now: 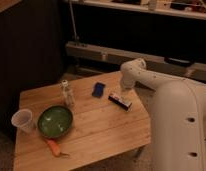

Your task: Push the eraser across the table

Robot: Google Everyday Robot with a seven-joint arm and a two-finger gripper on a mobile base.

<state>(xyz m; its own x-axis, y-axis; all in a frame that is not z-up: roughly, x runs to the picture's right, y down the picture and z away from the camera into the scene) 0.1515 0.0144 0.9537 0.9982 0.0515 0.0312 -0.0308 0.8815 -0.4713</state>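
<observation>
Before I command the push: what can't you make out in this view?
1. Camera view: the table's far right corner, behind the arm.
2. Camera view: the eraser's markings, too small to tell.

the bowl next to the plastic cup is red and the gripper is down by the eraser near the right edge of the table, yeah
Not quite: the bowl beside the cup is green, not red, as the camera view shows. The rest holds: the gripper is down by the eraser near the right edge of the table.
</observation>
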